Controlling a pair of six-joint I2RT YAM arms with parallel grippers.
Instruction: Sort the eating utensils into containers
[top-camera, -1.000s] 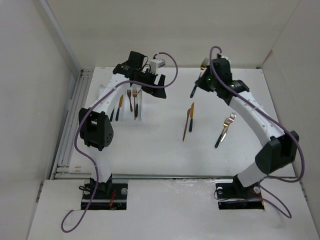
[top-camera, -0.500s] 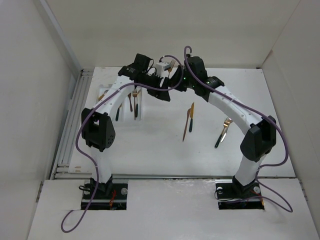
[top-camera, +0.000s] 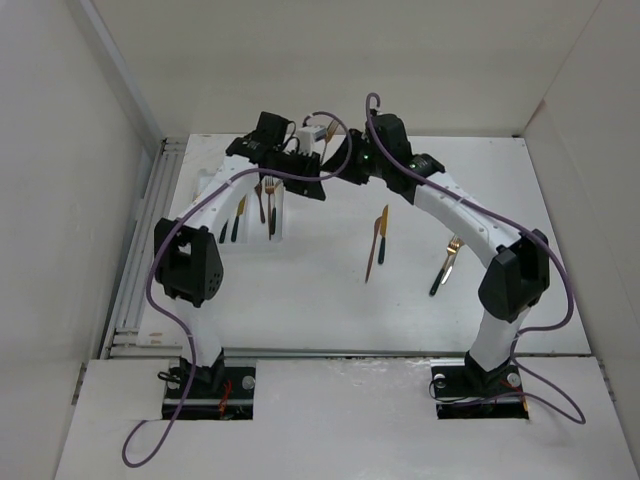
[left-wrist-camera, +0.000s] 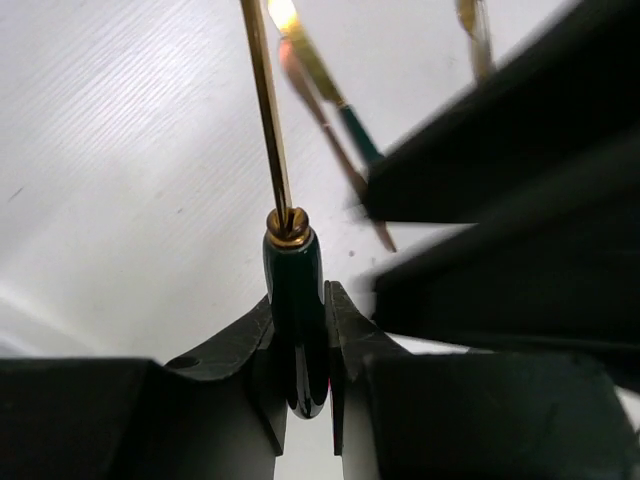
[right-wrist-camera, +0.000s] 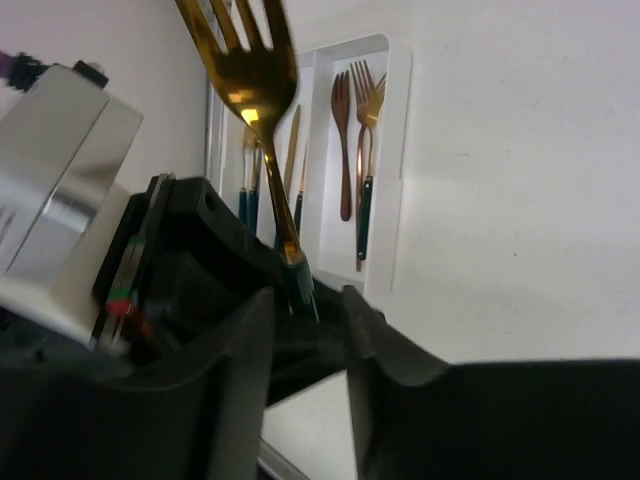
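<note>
Two grippers are brought together above the far middle of the table (top-camera: 300, 300), just beside the tray (right-wrist-camera: 398, 120). One fork (right-wrist-camera: 250, 75) is shared between them and is held clear of the table, with its gold tines pointed away from both wrists. The left gripper (left-wrist-camera: 298, 310) is clamped tight on the dark green handle, with both fingers (left-wrist-camera: 345, 325) pressed against it just below the gold collar. The right gripper (right-wrist-camera: 307, 295) is seen with its jaws parted around the same handle; a gap shows beside it, so nothing is gripped there.

Three compartments are seen in the tray. Several forks (right-wrist-camera: 362, 150) are laid in the one nearest the table's middle and a knife (right-wrist-camera: 290, 135) in the middle one. Dark-handled pieces (right-wrist-camera: 247, 180) are partly hidden in the outermost.

On the open table a pair of knives (top-camera: 382, 225) is laid close together. A loose fork (top-camera: 447, 262) is found apart from them, nearer the right arm.
</note>
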